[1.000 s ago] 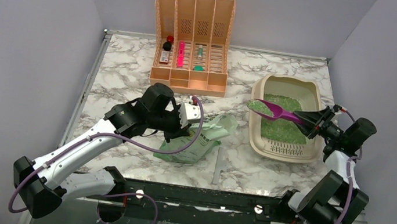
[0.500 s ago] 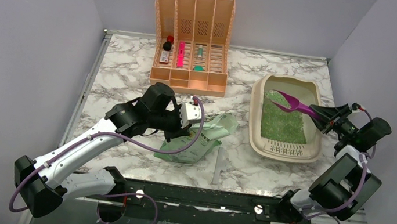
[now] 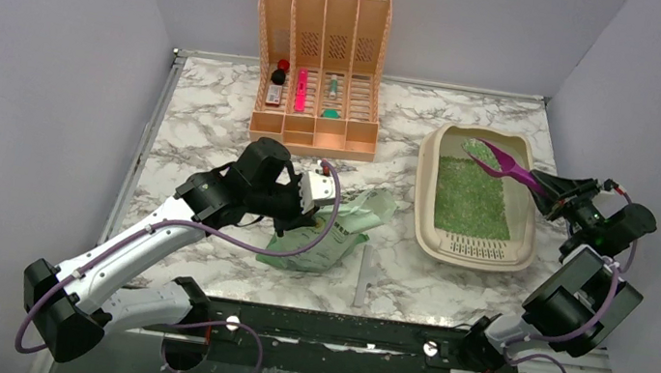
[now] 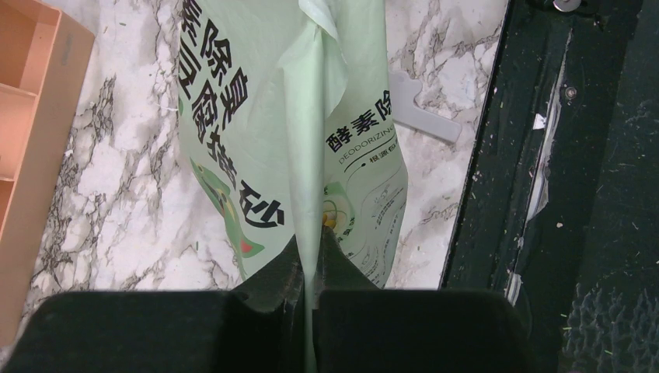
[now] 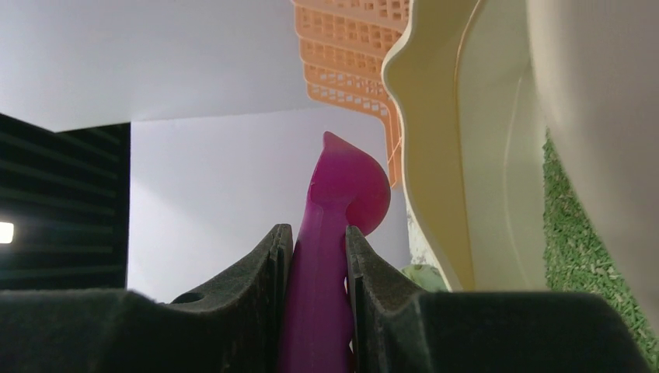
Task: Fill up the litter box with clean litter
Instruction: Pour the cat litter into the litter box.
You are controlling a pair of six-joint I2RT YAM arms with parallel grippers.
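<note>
Green litter [image 3: 471,199] covers the floor of the litter box [image 3: 426,176], which sits at the right of the tabletop [image 3: 210,111]. A further heap rides on the purple scoop [image 3: 513,168], held over the far end of the box close to its rim. Main risk: a tilt or swing toward that rim would likely send granules over the wall onto the tabletop. The narrow pinch on the handle could also let the scoop twist. Right fingers [image 5: 278,260] are partly closed, clamped on the scoop handle. Left fingers [image 4: 284,276] are fully closed on a fold of the pale green bag [image 4: 311,116], which is held upright. A sagging mouth there could leak litter, though the opening itself cannot be seen.
</note>
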